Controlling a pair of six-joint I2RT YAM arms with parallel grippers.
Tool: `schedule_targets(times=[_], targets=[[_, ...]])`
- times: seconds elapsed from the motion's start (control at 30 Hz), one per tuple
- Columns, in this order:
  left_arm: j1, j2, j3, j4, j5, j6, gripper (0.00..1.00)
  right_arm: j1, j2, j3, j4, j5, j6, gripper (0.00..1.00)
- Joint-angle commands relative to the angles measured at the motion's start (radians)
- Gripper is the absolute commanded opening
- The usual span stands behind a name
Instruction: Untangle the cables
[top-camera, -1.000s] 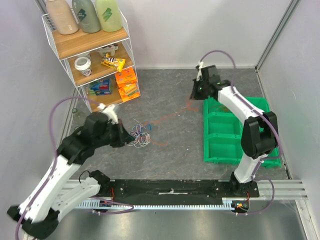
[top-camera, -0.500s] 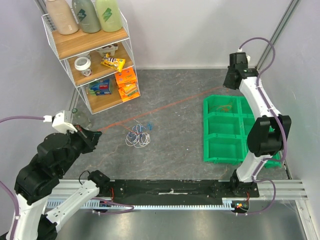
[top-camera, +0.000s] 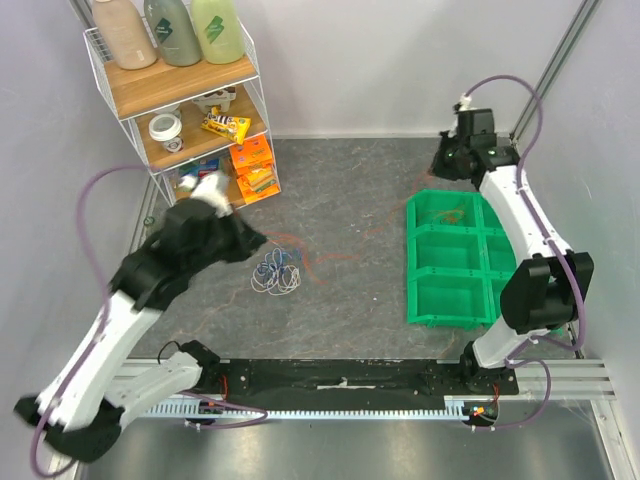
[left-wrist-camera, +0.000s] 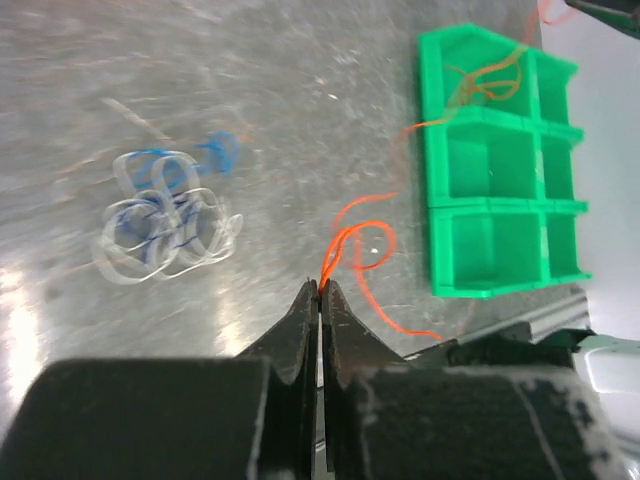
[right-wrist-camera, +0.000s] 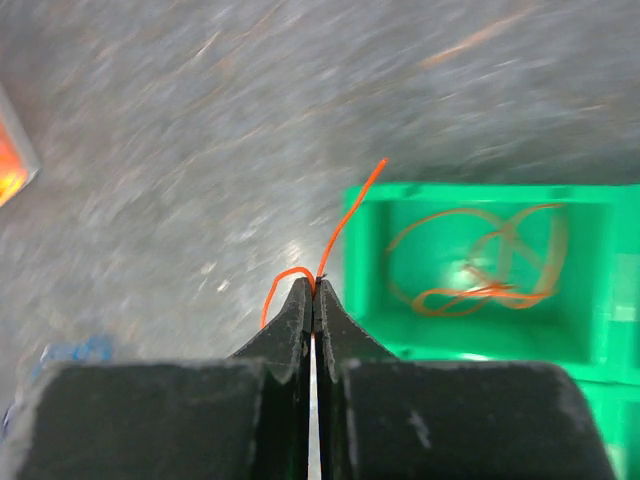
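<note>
A small bundle of white and blue wires (top-camera: 275, 272) lies on the grey floor left of centre; it also shows in the left wrist view (left-wrist-camera: 165, 222). A thin orange wire (top-camera: 345, 252) trails slack from beside the bundle toward the green bin (top-camera: 413, 270). My left gripper (top-camera: 255, 241) sits just left of and above the bundle, and is shut (left-wrist-camera: 320, 288) on one stretch of the orange wire (left-wrist-camera: 333, 250). My right gripper (top-camera: 445, 165) is at the bin's far left corner, shut (right-wrist-camera: 313, 285) on the orange wire (right-wrist-camera: 345, 215). A coil of orange wire (right-wrist-camera: 480, 270) lies in the bin's far compartment.
A white wire shelf (top-camera: 180, 100) with bottles, a cup and snack packs stands at the far left. The green bin (left-wrist-camera: 500, 180) of several compartments takes up the right side. Walls enclose the back and both sides.
My left arm has swung back from the near left toward the bundle. The orange wire, taut half a second ago, now lies slack. My right gripper shifted slightly left.
</note>
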Motion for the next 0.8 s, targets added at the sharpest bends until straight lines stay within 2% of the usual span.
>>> schedule_targets(times=[0.0,0.07,0.2,0.3,0.43,0.53,0.63,0.77], targets=[[0.004,0.259,0.014,0.317,0.309,0.018,0.02,0.092,-0.049,-0.081,0.01,-0.291,-0.032,0.0],[0.004,0.377,0.04,0.355,0.416,-0.004,0.02,0.154,-0.052,-0.109,-0.039,-0.308,-0.063,0.0],[0.004,0.606,0.054,0.406,0.58,-0.05,0.02,0.292,-0.103,-0.227,-0.022,-0.313,-0.1,0.0],[-0.004,0.767,0.101,0.423,0.654,-0.054,0.02,0.327,-0.118,-0.287,0.004,-0.313,-0.089,0.0],[-0.009,0.922,0.169,0.449,0.657,-0.041,0.02,0.344,-0.074,-0.336,0.042,-0.38,-0.077,0.0],[-0.004,1.025,0.218,0.394,0.602,0.004,0.02,0.364,-0.039,-0.347,0.055,-0.356,-0.088,0.0],[-0.002,1.123,0.292,0.33,0.625,0.056,0.02,0.364,-0.014,-0.341,0.045,-0.339,-0.08,0.0],[-0.002,1.171,0.296,0.296,0.642,0.088,0.04,0.373,0.026,-0.345,0.035,-0.336,-0.106,0.0]])
